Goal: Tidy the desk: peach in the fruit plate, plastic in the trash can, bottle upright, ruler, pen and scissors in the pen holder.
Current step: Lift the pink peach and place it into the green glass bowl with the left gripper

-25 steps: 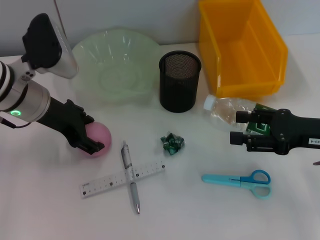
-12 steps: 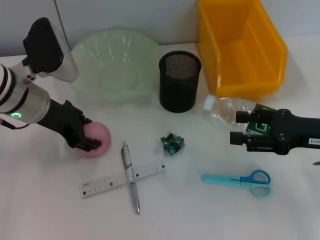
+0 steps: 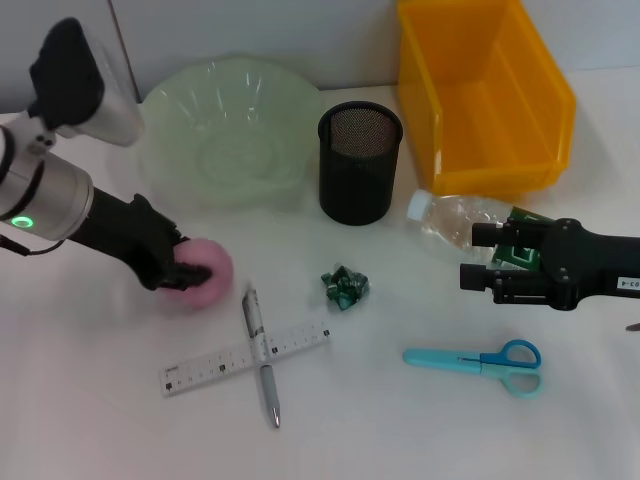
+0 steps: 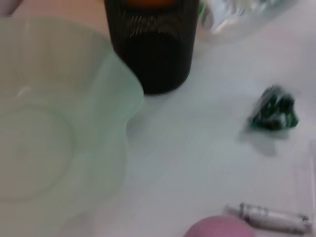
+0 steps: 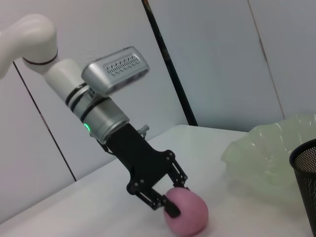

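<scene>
Left hand now clamped on peach; over last second fingers drew in around it and peach shifted slightly toward pen. Peach still on worktop, short of fruit plate, not lifted. Judgement: grasp set, lift and carry to fruit plate comes next.

Right hand unmoved over lying bottle beside pen holder; fingers apart, holding nothing.

Pink peach; pale green fruit plate; black mesh pen holder; yellow trash can
</scene>
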